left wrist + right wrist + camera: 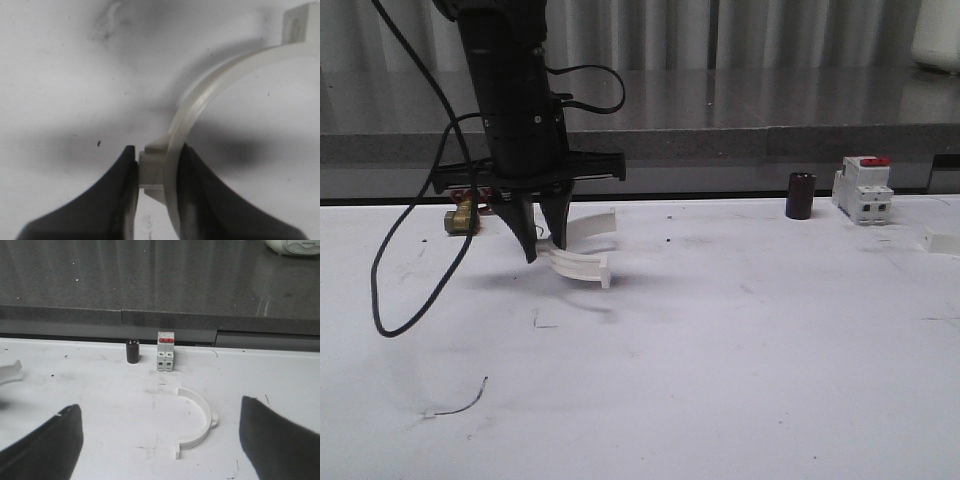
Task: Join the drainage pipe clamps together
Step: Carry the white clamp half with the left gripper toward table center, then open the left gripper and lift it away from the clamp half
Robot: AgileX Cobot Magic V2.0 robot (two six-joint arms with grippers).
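Observation:
One white half-ring drainage pipe clamp (585, 262) hangs just above the table, and my left gripper (546, 250) is shut on it. In the left wrist view the left gripper (157, 170) pinches the band (200, 107) at its small outer tab, and the arc curves away to a square end tab (300, 22). The second clamp (200, 416) lies flat on the table ahead of my open right gripper (160, 450), nearer one finger (280, 440) than the other. An end of the held clamp (10, 372) shows at the edge of the right wrist view.
A brass valve (460, 215) sits behind the left arm. A black cylinder (801, 195) and a white breaker with a red top (863, 190) stand at the back right. A small white piece (942, 241) lies at the right edge. A loose black cable (400, 260) hangs left.

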